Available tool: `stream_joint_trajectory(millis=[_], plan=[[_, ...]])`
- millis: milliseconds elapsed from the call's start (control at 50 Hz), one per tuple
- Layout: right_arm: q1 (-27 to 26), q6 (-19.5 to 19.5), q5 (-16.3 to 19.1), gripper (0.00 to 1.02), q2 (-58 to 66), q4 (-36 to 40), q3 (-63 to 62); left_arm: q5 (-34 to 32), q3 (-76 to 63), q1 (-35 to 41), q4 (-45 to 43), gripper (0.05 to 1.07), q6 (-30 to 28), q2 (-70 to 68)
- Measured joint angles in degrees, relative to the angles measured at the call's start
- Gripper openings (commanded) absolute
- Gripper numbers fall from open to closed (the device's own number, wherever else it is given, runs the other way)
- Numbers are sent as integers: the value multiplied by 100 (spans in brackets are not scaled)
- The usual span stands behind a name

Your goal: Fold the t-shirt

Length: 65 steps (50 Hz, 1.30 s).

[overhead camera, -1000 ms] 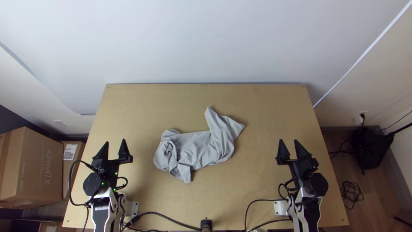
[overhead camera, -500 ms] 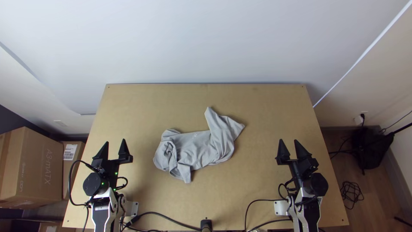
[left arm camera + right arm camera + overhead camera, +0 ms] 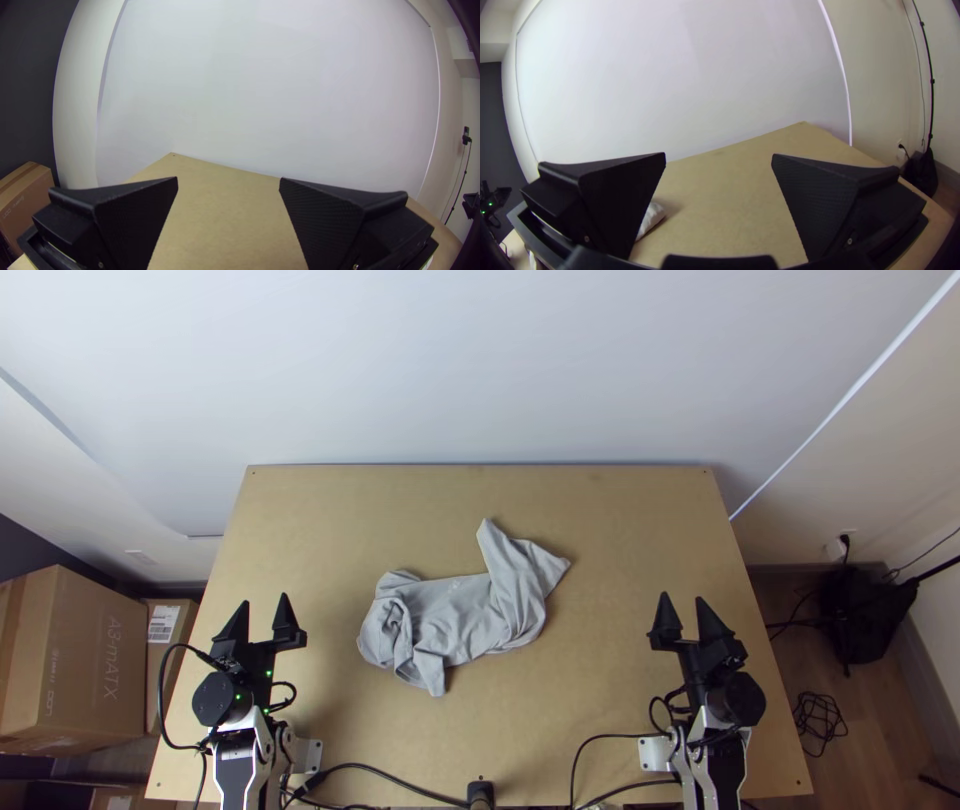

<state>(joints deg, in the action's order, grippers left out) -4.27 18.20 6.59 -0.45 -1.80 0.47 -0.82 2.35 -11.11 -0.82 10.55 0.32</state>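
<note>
With your left gripper (image 3: pixel 262 600) and right gripper (image 3: pixel 682 598) both wide, pinch the bunched t-shirt (image 3: pixel 455 620) shallowly at seven and two o'clock, then ease it flat.

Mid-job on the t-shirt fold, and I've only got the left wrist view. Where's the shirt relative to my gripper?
Observer: From the top view, the t-shirt lies to the right of your left gripper.
Operator: Is the other arm holding any of it?
Observer: No, the right gripper is open and apart from the cloth, farther right.
Operator: Spread out, or do I need to open it up first?
Observer: It's crumpled, with one narrow part pointing toward the far edge of the table; I'd probably spread it first.
</note>
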Motion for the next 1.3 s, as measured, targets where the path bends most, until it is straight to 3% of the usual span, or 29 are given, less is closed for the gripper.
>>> stream_joint_trajectory(millis=[400, 720, 860, 1080, 1300], plan=[[33, -308, -127, 98, 0, -262, 74, 0, 188, -118, 450, 103, -269, 0], [50, -306, -273, 98, 0, -1827, 741, -2, 1137, -177, 544, 103, -267, 31], [50, -306, -273, 98, 50, -2017, 1137, 0, 1812, -177, 483, 103, -249, 463], [120, -216, -273, 98, 933, -2070, 2238, -2, 3187, -177, 564, 103, -87, 1604], [452, -216, -271, 98, 2240, -2020, 3362, -2, 4734, -177, 1561, 103, 144, 2732]])
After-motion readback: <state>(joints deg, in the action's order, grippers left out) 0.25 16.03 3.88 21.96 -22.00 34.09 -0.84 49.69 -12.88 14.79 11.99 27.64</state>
